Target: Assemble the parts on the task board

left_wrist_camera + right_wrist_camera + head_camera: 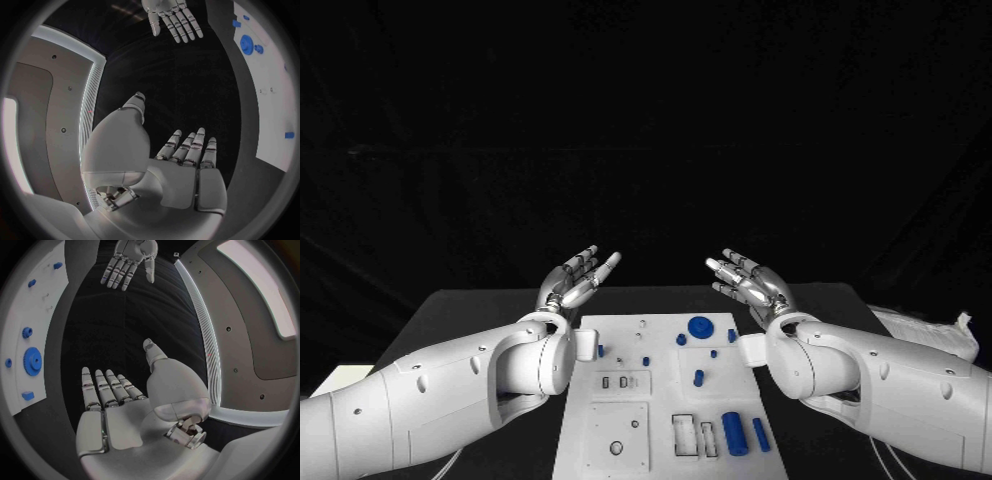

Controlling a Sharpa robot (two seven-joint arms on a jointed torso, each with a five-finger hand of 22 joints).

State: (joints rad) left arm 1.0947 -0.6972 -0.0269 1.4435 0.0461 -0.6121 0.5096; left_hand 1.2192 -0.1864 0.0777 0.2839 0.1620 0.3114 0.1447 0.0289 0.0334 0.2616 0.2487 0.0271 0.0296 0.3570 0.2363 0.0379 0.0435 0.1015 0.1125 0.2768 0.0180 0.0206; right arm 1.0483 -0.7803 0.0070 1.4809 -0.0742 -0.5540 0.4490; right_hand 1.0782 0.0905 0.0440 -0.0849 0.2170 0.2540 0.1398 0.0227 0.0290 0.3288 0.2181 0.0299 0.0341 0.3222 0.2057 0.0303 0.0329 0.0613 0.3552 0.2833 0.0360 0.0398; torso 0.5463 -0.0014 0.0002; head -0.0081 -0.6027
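Observation:
The white task board lies in the middle of the black table. On it are a large blue gear, small blue pegs and two blue cylinders near its front right. My left hand is raised above the board's far left corner, fingers straight and apart, holding nothing. My right hand mirrors it above the far right corner, also holding nothing. The left wrist view shows my left hand with the board to one side; the right wrist view shows my right hand, the board and the gear.
A crumpled white bag lies at the table's right edge. The white block at the board's left side is part of my left wrist, and the one at its right side part of my right wrist. Recessed slots mark the board's front.

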